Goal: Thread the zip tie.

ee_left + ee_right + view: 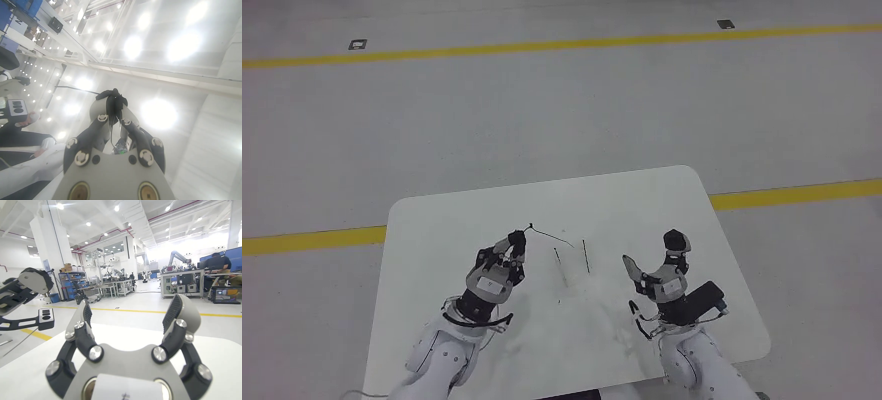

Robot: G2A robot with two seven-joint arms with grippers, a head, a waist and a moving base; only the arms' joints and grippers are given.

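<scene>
Left pincer point(114, 102) tilted upward, clamped on a black zip tie point(547, 234) jutting past its tips; right pincer point(130, 300) level, spread wide.

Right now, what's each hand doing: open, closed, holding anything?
Left hand: closed on a zip tie.
Right hand: open, holding nothing.

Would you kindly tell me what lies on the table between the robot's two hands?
In the top view, loose black zip ties lie on the white table between the left hand and the right hand.
</scene>
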